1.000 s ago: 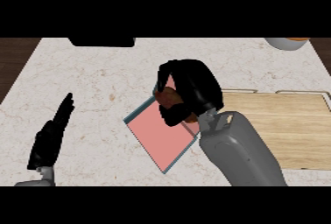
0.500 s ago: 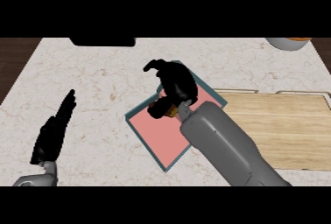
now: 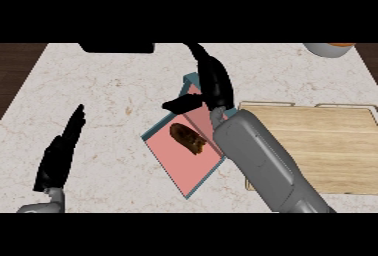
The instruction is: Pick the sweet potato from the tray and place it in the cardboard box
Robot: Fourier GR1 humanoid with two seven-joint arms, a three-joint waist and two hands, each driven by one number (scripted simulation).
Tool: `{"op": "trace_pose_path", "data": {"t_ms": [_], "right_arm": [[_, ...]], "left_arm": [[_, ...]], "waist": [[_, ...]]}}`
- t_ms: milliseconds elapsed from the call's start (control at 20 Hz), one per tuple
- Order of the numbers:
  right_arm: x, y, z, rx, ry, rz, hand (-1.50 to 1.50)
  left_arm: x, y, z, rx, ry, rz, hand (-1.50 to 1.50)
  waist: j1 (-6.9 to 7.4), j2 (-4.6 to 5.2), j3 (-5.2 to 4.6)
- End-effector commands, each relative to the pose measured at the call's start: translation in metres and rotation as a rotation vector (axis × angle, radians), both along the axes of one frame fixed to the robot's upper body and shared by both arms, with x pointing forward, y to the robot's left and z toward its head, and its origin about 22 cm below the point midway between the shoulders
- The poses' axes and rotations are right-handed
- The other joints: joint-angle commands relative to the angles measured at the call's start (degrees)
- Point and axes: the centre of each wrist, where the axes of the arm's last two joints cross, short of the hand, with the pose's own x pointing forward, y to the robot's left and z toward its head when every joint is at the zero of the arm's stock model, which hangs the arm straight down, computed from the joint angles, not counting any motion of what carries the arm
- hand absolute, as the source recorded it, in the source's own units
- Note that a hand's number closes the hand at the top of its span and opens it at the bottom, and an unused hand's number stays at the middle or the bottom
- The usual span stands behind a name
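Note:
A brown sweet potato lies in the pink cardboard box with a teal rim, near the box's middle. My right hand hovers over the box's far corner, beyond the sweet potato and apart from it. Its fingers are straight and point away from me, the thumb sticks out to the left, and it holds nothing. My right forearm covers the box's right edge. My left hand rests open at the lower left, fingers up, well left of the box. A dark object sits at the counter's far edge.
The wooden tray lies right of the box, partly under my right forearm. A pale bowl with something orange stands at the far right corner. The marble counter ends at a dark strip on the left.
My right hand was curled over the sweet potato; it has straightened and moved toward the far side. The sweet potato now lies uncovered in the box. The left hand barely moved.

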Motion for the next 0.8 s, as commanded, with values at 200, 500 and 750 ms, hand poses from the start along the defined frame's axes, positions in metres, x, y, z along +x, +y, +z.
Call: {"op": "trace_pose_path", "data": {"t_ms": [200, 500, 750], "right_arm": [[0.015, -0.064, 0.006, 0.368, -0.057, -0.108, -1.5], [0.015, -0.163, 0.012, 0.392, -0.09, -0.287, -1.5], [-0.006, -0.241, 0.009, 0.439, -0.12, -0.3, -1.5]], "left_arm": [[-0.001, 0.013, 0.018, 0.009, -0.008, 0.02, 0.0], [-0.003, 0.003, 0.005, -0.004, -0.001, 0.021, 0.0], [-0.017, -0.004, 0.006, 0.003, 0.018, 0.021, 0.0]], "waist": [[-0.86, -0.16, 0.05], [-1.56, -0.35, 0.0], [-1.43, -0.4, 0.0]]}}
